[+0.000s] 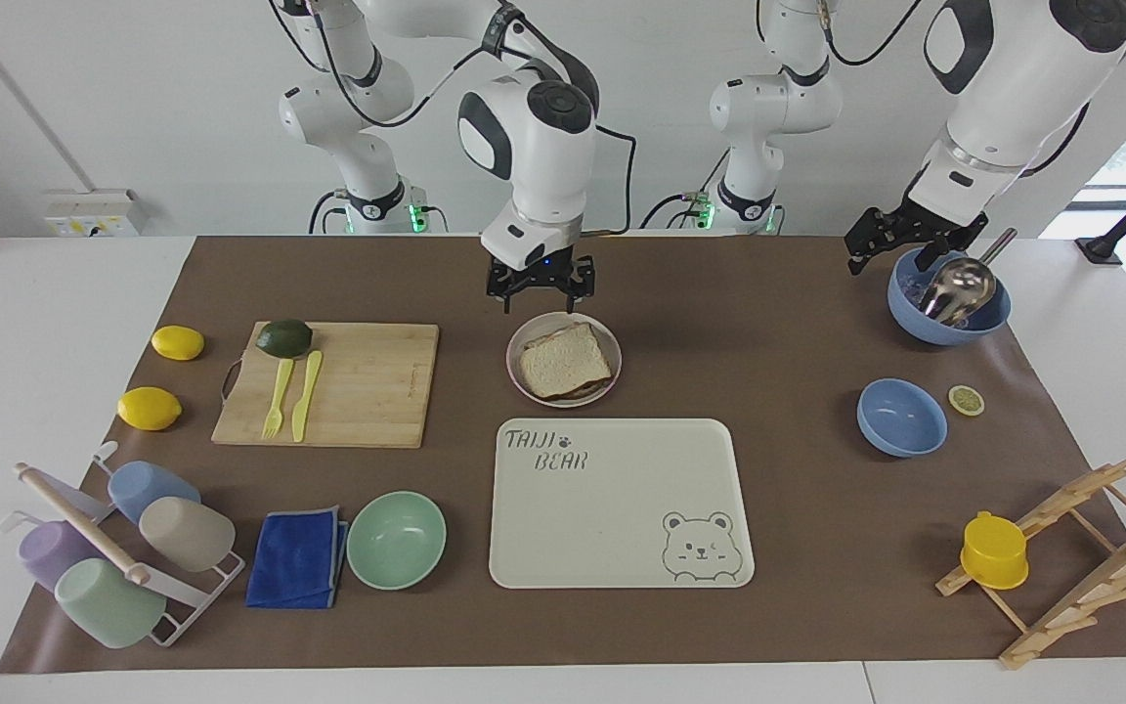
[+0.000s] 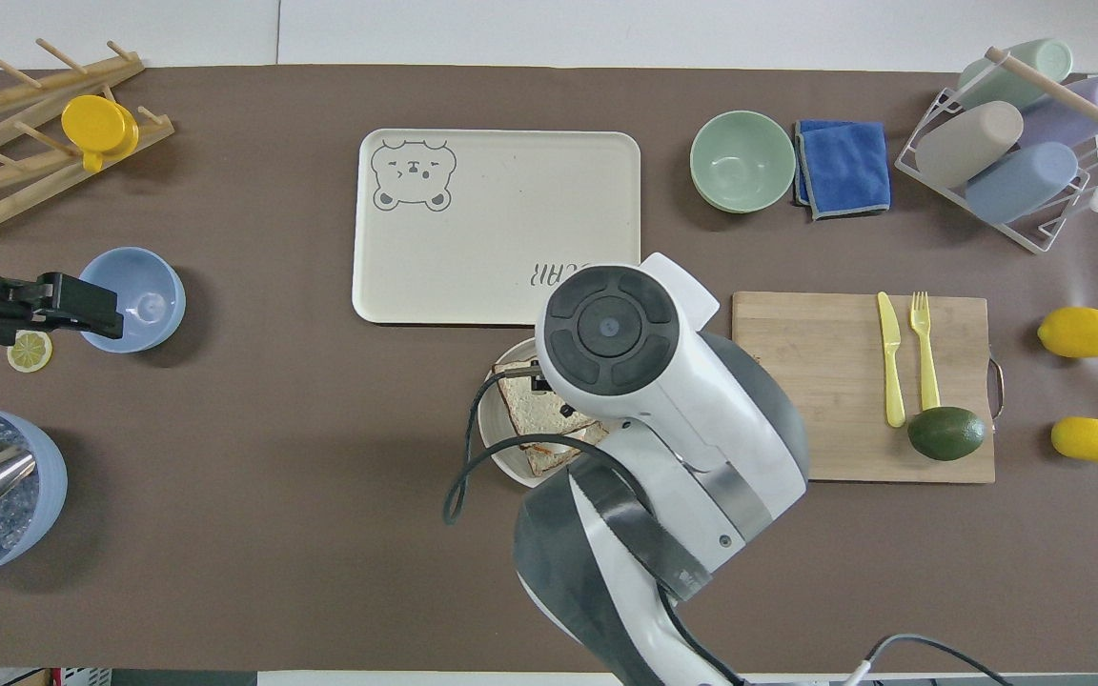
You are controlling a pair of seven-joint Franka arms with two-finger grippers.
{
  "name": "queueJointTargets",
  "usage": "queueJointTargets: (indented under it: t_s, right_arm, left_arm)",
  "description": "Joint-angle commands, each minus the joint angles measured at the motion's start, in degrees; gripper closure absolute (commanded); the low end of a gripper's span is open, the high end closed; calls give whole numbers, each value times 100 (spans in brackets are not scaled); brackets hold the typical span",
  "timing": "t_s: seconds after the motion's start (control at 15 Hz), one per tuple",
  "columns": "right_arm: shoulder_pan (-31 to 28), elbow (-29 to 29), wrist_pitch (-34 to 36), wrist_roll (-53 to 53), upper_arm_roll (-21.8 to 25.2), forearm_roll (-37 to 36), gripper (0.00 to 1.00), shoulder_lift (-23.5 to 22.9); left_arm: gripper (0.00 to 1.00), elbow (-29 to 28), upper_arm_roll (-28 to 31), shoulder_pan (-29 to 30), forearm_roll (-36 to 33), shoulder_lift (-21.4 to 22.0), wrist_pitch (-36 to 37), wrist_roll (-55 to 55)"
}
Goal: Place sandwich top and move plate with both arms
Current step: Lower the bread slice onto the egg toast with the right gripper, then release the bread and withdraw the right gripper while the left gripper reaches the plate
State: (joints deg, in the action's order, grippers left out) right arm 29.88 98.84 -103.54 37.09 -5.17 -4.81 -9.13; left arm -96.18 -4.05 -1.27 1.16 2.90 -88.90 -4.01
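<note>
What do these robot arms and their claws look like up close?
Both arms are thick, glossy white tubes in rounded jointed segments with dark grey-black round joint caps. Loose black cables loop along them, and the bases glow green. The right arm ends in a small black two-fingered right claw; the left arm ends in a matching black left claw.

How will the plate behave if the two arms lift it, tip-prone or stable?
Probably stiff: the plate looks like a hard shallow dish with a raised rim to pinch. Likely light, as it is small beside the tray. The sandwich top lies loose on the filling, so a tilt could slide it off; the open right gripper hangs well above the rim.
</note>
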Motion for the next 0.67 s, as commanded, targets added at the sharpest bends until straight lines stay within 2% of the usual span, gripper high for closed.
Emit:
queueJointTargets:
  t_s: [0.0, 0.27, 0.47, 0.6]
  right_arm:
    - [-411, -13, 517, -158, -46, 156, 0, 419]
    - [-1377, -303, 1335, -884, 7, 769, 0, 850]
    - [-2177, -785, 1985, -1684, 16, 806, 0, 825]
    - [-2424, -813, 2092, -2063, 16, 727, 0, 834]
  left_arm:
    - [0, -41, -52, 39, -98, 62, 92, 6]
    - [0, -163, -69, -40, -81, 106, -13, -20]
    - [0, -829, -78, -355, -55, 369, -591, -160]
    - [0, -1095, -87, -689, -55, 361, -917, -738]
